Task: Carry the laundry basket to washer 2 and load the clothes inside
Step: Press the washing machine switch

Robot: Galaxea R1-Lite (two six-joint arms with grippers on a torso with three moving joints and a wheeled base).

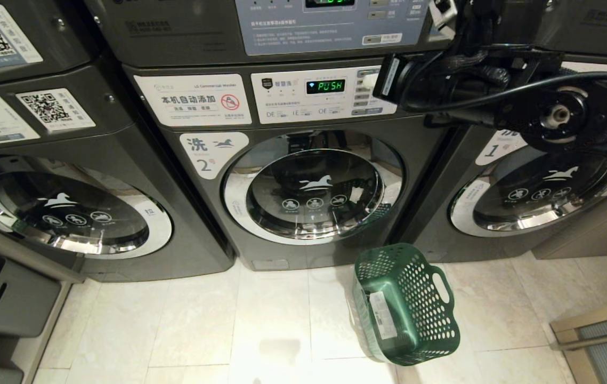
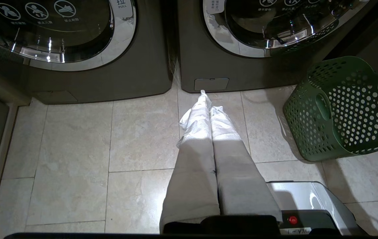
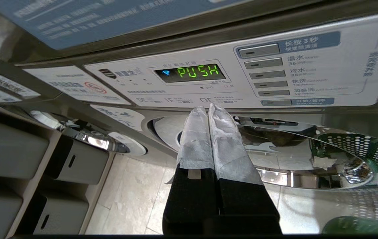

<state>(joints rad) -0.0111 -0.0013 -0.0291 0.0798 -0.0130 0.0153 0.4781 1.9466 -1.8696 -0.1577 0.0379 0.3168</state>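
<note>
Washer 2 (image 1: 303,186) door shut; right gripper (image 3: 207,109) jaws closed, empty, facing its panel.

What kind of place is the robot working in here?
Most likely a self-service laundromat: a row of numbered front-loading washers, washer 2 among them, payment QR code stickers on the machines, and a green laundry basket on the tiled floor.
</note>
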